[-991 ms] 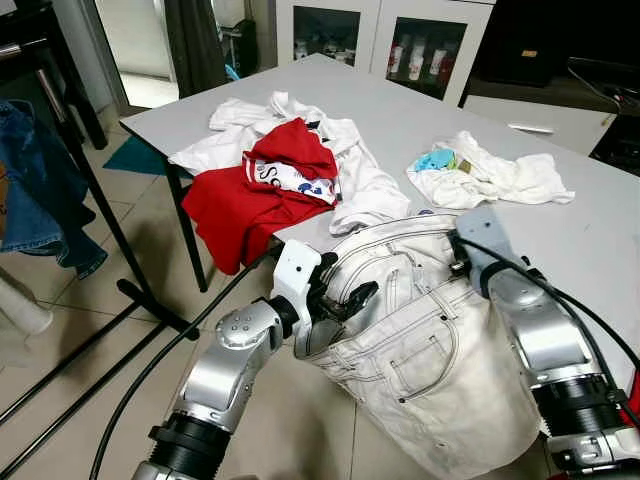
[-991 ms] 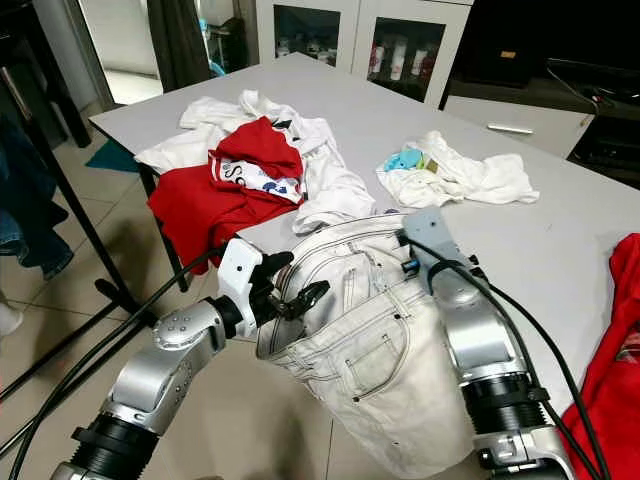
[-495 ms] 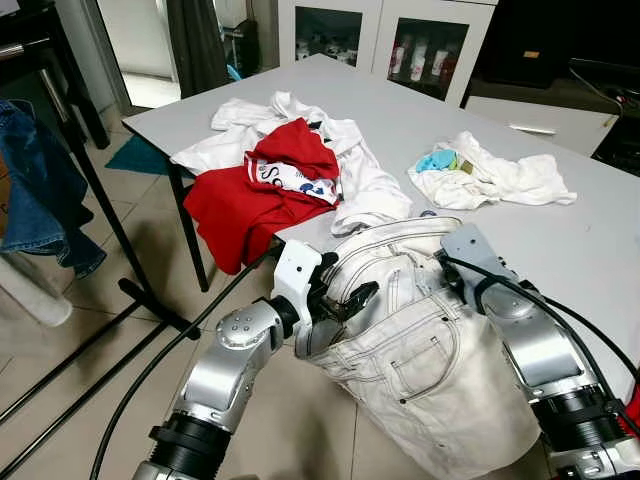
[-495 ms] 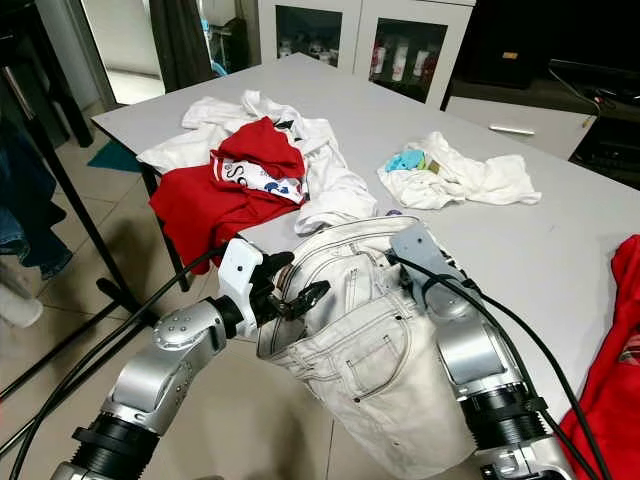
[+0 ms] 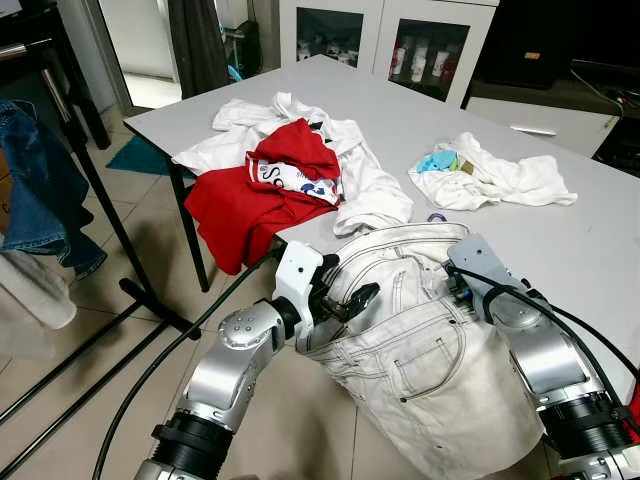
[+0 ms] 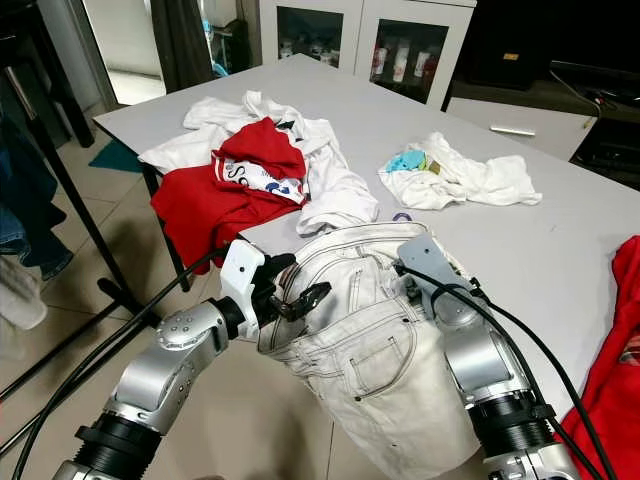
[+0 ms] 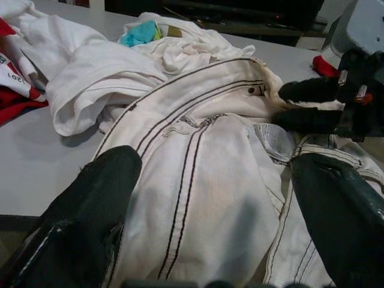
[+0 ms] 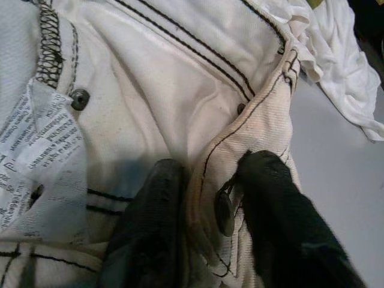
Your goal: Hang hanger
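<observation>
White jeans (image 5: pixel 420 340) hang off the table (image 5: pixel 590 240) edge at lower centre, waistband stretched across between both arms: right gripper (image 8: pixel 207 198) pinching it, left gripper (image 5: pixel 345 300) spread at the other end.

White jeans (image 5: pixel 420 340) with dark stitching, waistband open, draped over table edge (image 5: pixel 300 232)
</observation>
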